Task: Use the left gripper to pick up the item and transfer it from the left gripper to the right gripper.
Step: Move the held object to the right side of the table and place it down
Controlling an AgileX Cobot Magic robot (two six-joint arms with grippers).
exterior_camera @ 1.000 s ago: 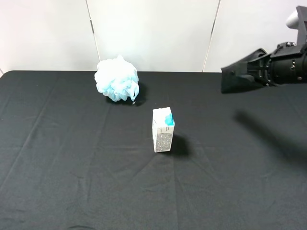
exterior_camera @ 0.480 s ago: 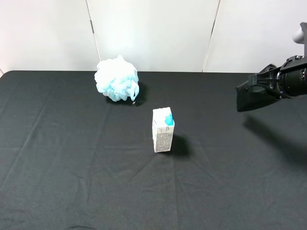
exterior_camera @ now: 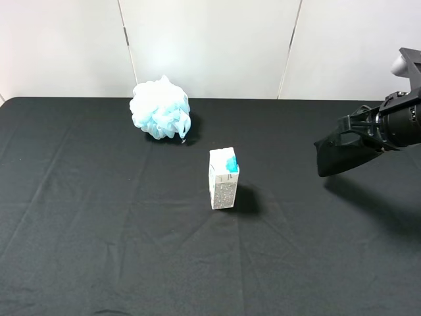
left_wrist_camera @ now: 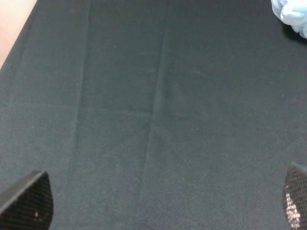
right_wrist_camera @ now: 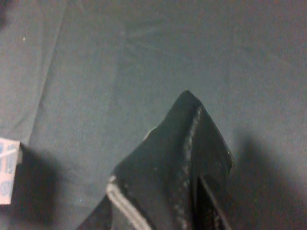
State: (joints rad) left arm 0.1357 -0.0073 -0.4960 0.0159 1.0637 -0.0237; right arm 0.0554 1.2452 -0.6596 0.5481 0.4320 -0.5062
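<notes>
The right claw (exterior_camera: 360, 135) is clamped on the black case (exterior_camera: 335, 153), holding it in the air above the right side of the bench (exterior_camera: 99, 230), the case's free end pointing toward the middle. In the right wrist view the case (right_wrist_camera: 177, 158) juts out past the fingers. The left claw (left_wrist_camera: 158, 201) stands wide with nothing between its fingertips (left_wrist_camera: 29, 199), over bare black cloth. A small carton (exterior_camera: 223, 178) stands upright mid-bench, well apart from the case. A bath puff (exterior_camera: 160, 108) sits near the back edge.
</notes>
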